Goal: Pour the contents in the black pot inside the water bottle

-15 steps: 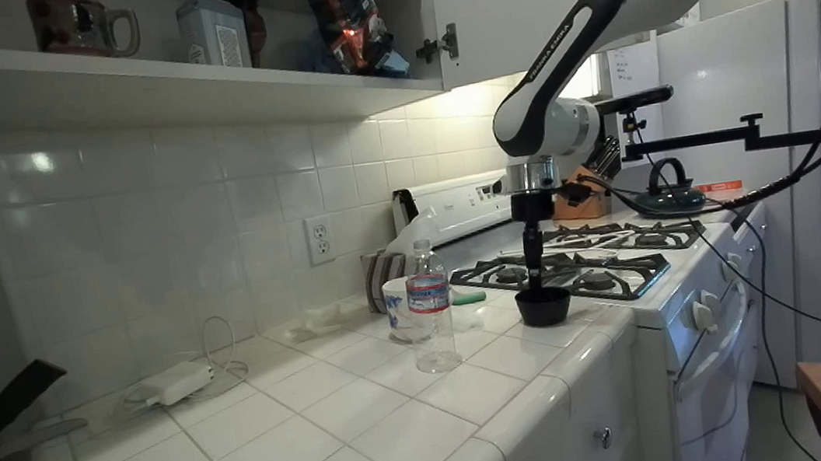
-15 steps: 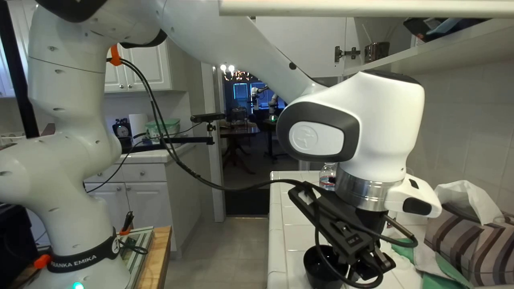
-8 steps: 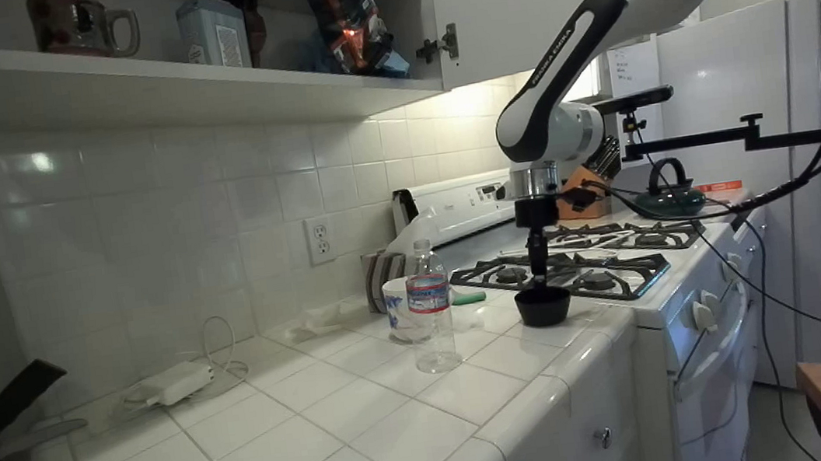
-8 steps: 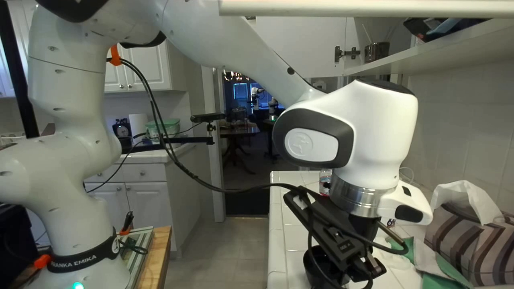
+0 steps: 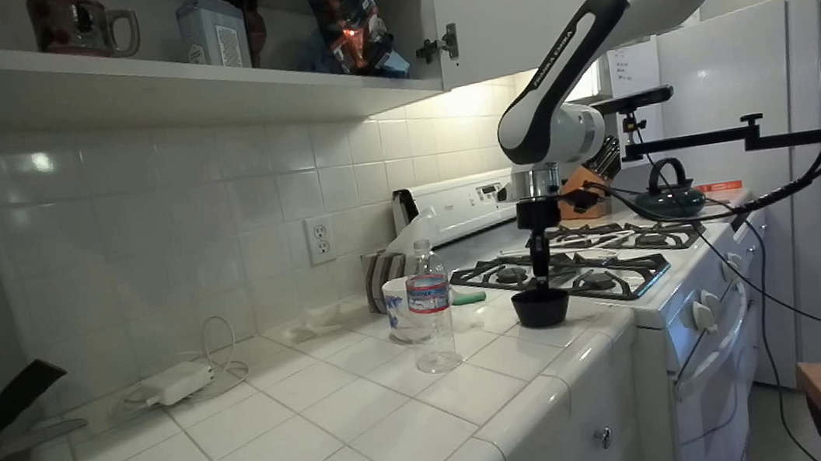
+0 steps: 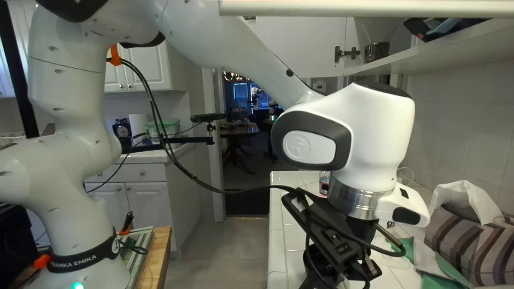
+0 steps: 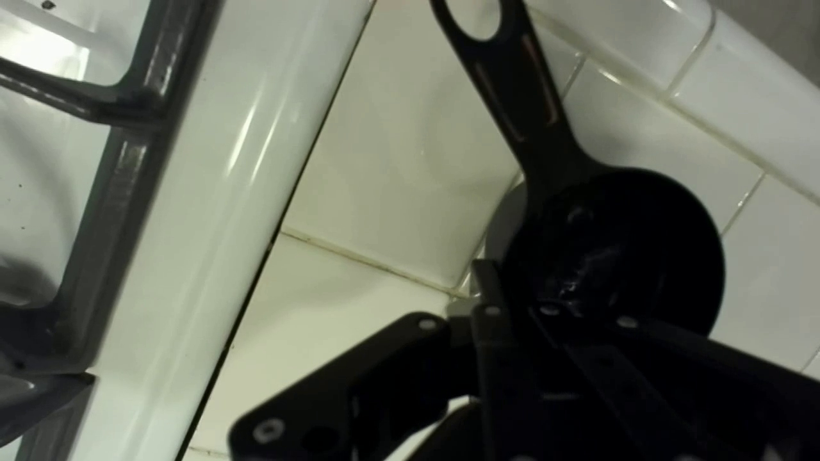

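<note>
In an exterior view, a clear, red-and-blue-labelled water bottle (image 5: 430, 310) stands upright on the white tiled counter (image 5: 324, 421); farther right, beside the stove (image 5: 678, 276), sits a round, loop-handled black pot (image 5: 542, 311), its rim pinched by the gripper (image 5: 541, 282), jaws almost together.

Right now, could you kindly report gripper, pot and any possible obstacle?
Gripper shut on black pot, at rim. Pot on counter. White cup behind water bottle in an exterior view, perhaps in the way.

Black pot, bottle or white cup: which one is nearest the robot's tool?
The black pot: the tool reaches right down to it. The clear bottle and the blue-patterned white cup stand apart from the tool.
</note>
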`<state>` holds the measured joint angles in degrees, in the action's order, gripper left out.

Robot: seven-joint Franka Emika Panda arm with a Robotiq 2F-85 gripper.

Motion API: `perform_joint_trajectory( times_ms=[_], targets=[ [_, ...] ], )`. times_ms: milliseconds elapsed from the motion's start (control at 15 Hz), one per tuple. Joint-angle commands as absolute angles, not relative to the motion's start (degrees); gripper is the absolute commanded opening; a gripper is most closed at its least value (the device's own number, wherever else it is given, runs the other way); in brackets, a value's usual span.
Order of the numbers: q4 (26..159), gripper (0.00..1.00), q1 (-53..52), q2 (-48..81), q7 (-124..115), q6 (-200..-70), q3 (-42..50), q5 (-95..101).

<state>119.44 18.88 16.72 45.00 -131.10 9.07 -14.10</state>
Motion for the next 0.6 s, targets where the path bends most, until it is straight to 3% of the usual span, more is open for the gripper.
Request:
perform_joint_trajectory(
  times_ms=[0, 533],
  targets=[
    [121.4, 0.01, 18.5, 14.9, 43.7, -132.2, 9.2, -11.6],
    [121.9, 0.01, 17.9, 11.6, 41.1, -131.9, 9.4, -7.7]
  ],
)
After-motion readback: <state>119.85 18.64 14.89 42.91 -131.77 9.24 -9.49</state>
